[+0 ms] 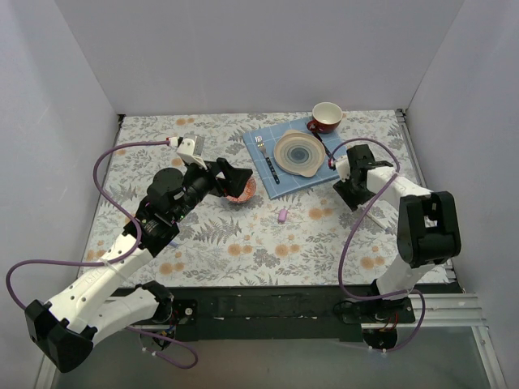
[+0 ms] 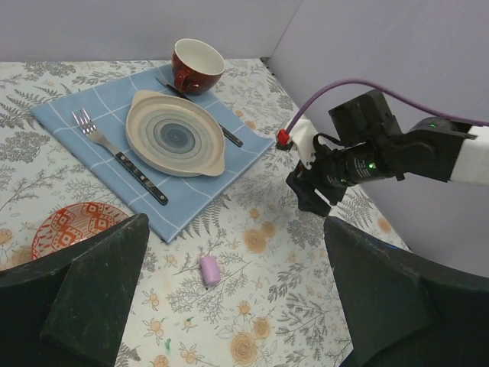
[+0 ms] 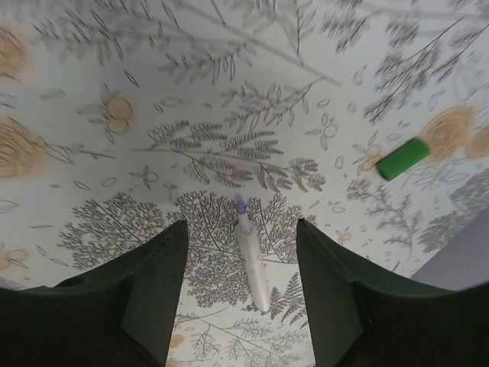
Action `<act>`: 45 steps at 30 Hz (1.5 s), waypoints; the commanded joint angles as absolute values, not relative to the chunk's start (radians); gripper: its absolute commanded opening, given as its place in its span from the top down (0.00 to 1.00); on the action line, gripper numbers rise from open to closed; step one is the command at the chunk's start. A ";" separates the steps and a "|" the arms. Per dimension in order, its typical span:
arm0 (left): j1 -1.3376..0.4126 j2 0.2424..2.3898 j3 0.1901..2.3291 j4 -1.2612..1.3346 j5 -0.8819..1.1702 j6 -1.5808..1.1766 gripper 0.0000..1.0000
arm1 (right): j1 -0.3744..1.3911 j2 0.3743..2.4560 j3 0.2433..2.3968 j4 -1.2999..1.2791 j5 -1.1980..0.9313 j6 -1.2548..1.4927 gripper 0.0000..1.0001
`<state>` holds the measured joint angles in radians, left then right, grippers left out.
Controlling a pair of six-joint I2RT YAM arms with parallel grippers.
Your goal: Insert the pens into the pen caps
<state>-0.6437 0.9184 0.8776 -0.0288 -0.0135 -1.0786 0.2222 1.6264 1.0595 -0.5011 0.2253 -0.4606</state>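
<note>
Floral tablecloth [image 1: 243,243], white walls [image 1: 243,57] all round. The right gripper [image 3: 241,226] hangs with jaws apart, straddling a blue-tipped pen [image 3: 252,264] lying flat, nothing gripped. The left gripper [image 2: 234,222] gapes wide, empty, near the lilac cap [image 2: 209,270]. Risk: 1 finger touches first and the pen rolls off toward the green cap [image 3: 403,158].

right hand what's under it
A blue-tipped pen lies on the floral cloth between the open right hand's fingers, untouched; a green cap lies off to the side. The fingers hide the cloth beneath them.
</note>
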 commanded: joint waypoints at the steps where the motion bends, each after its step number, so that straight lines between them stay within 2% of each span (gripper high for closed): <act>1: -0.644 0.907 0.874 -0.017 -0.002 -1.074 0.02 | 0.137 1.675 1.088 -0.641 0.147 -0.546 0.37; 16: -0.644 0.933 0.874 -0.011 0.058 -1.088 0.02 | 0.029 1.686 1.035 -0.581 0.066 -0.600 0.50; 26: -0.644 0.928 0.862 -0.006 0.061 -1.071 0.02 | 0.035 1.735 1.045 -0.575 0.087 -0.549 0.66; 31: -0.644 0.900 0.845 0.029 0.074 -1.055 0.02 | 0.100 1.750 1.039 -0.575 0.091 -0.506 0.71; 38: -0.644 0.867 0.842 0.029 0.042 -1.049 0.04 | 0.208 1.710 1.035 -0.543 0.078 -0.393 0.99; 41: -0.644 0.874 0.847 0.006 -0.072 -1.119 0.08 | 0.279 1.686 1.055 -0.538 0.075 -0.315 0.99; 43: -0.644 0.905 0.882 -0.108 -0.127 -1.184 0.10 | 0.322 1.661 1.055 -0.526 0.068 -0.244 0.99; 45: -0.644 0.919 0.879 -0.147 -0.115 -1.279 0.14 | 0.383 1.623 1.025 -0.491 0.037 -0.206 0.99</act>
